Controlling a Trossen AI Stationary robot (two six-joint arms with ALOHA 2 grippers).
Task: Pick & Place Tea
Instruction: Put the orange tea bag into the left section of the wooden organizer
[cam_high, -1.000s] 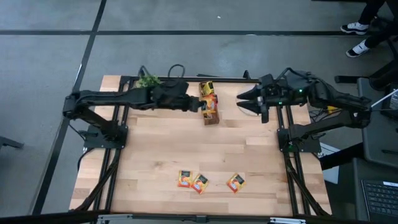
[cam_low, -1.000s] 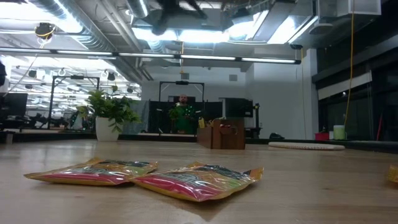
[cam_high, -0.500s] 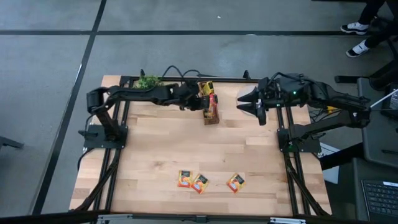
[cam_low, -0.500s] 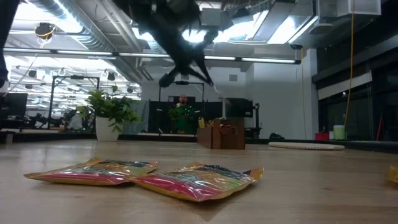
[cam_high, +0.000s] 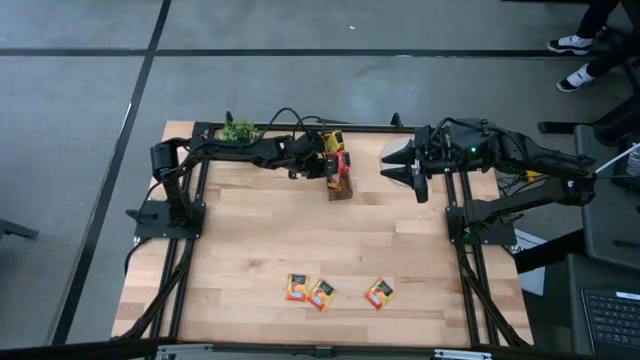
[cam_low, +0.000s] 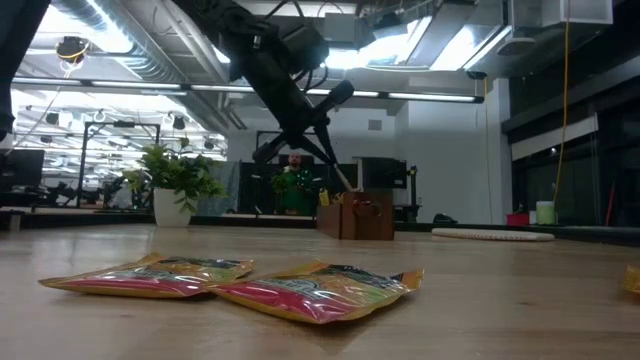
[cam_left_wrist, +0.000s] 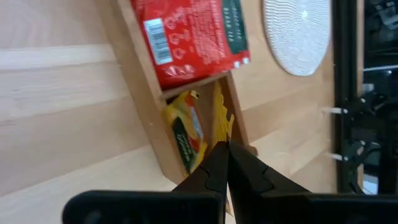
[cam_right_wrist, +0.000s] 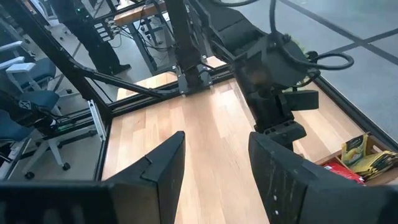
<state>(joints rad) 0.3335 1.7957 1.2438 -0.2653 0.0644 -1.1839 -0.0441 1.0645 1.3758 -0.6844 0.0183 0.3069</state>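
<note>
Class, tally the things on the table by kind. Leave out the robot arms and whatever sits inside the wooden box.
Loose tea sachets: 3
Wooden box: 1
Potted plant: 1
Round mat: 1
Total: 6

On the table (cam_high: 250, 240), a small open box (cam_high: 338, 178) stood near the middle of the far edge, with sachets (cam_left_wrist: 193, 37) lying in its compartments. The left claw (cam_high: 322, 166) hung at the box, just over one compartment. A potted plant (cam_high: 238, 131) sat at the far edge toward the far left corner — a round mat (cam_left_wrist: 297, 32) lay on the box's other side, under the right claw (cam_high: 388, 166). Three more sachets (cam_high: 321, 294) lay in a row near the middle of the near edge, well apart from the box.
</note>
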